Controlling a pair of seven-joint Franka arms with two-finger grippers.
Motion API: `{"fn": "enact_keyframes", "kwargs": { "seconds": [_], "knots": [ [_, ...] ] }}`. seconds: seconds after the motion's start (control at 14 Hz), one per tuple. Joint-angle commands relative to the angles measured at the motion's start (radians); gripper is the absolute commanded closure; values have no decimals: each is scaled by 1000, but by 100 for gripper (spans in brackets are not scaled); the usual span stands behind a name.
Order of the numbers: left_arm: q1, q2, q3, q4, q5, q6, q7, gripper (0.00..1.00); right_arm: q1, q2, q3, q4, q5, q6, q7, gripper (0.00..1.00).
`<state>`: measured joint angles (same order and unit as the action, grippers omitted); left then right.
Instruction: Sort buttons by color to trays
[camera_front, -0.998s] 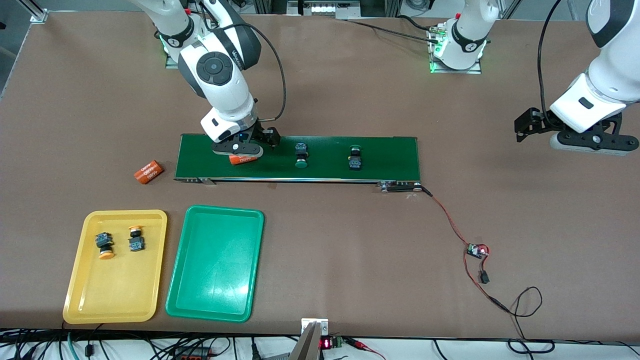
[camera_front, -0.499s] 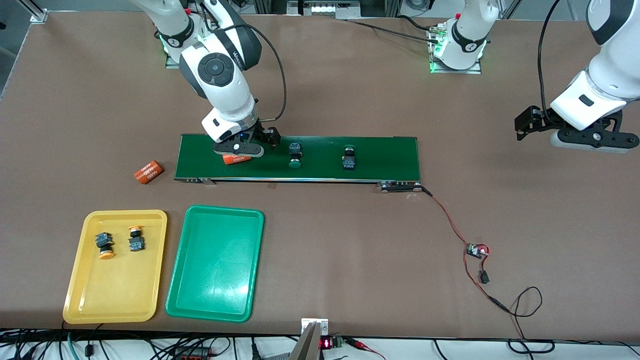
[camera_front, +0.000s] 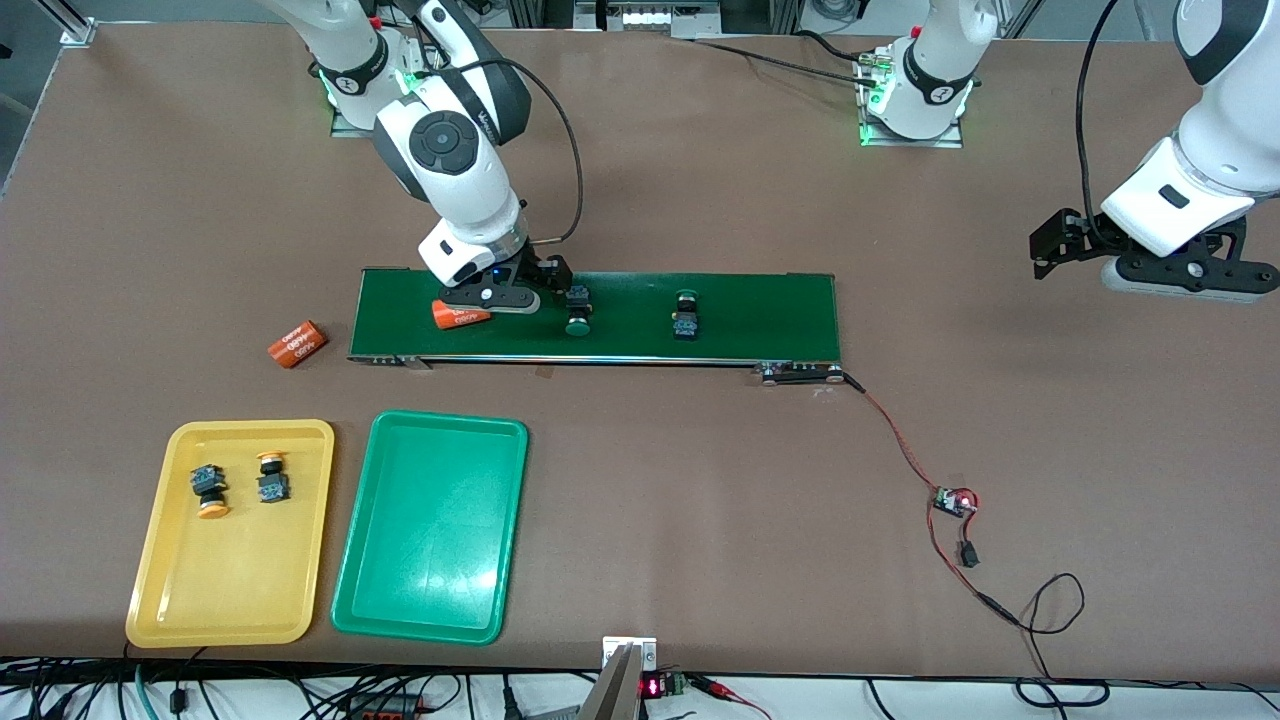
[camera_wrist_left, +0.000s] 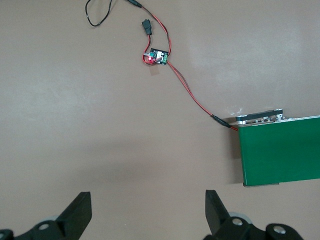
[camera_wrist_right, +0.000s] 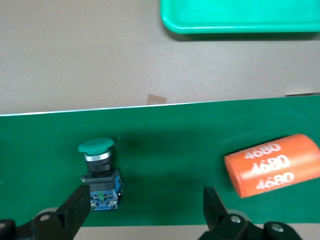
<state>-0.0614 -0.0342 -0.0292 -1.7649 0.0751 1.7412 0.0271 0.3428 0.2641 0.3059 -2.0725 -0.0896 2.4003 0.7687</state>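
Glossy plastic yellow tray (camera_front: 160, 590) and green tray (camera_front: 385, 590) lie on a matt brown table (camera_front: 700, 500).

1. Counter (camera_front: 700, 480): brown surface carrying every item listed below.
2. Conveyor belt (camera_front: 760, 315): long dark-green strip lying flat across the middle of the counter; a metal roller bracket (camera_front: 798, 373) sits at its end toward the left arm.
3. Orange cylinder on the belt (camera_front: 458, 315): lies on its side, printed "4680" in white, near the belt's end toward the right arm.
4. Second orange cylinder (camera_front: 297, 343): lies on the bare counter, just off that same end of the belt, same white print.
5. Red-and-black wire (camera_front: 900, 440): runs from the roller bracket to a small circuit board (camera_front: 953, 501), nearer the front camera.
6. Black cable loop (camera_front: 1055, 605): past the board, near the counter's edge.
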Motion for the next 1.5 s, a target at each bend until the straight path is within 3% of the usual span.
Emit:
{"fn": "enact_keyframes", "kwargs": {
  "seconds": [0.0,1.07,1.14,1.43],
  "knots": [
    [-14,-15,12,1,6,-14,19,0,8,23,1,-11,10,56,-3,0],
    [-21,-16,9,4,9,-15,20,0,16,101,-5,-12,-4,86,-11,0],
    [-21,-16,9,4,8,-15,22,0,15,109,-5,-12,-7,88,-14,2],
    [-23,-16,8,5,9,-15,20,0,13,132,-27,-12,-32,108,-38,33]
  ]
}}
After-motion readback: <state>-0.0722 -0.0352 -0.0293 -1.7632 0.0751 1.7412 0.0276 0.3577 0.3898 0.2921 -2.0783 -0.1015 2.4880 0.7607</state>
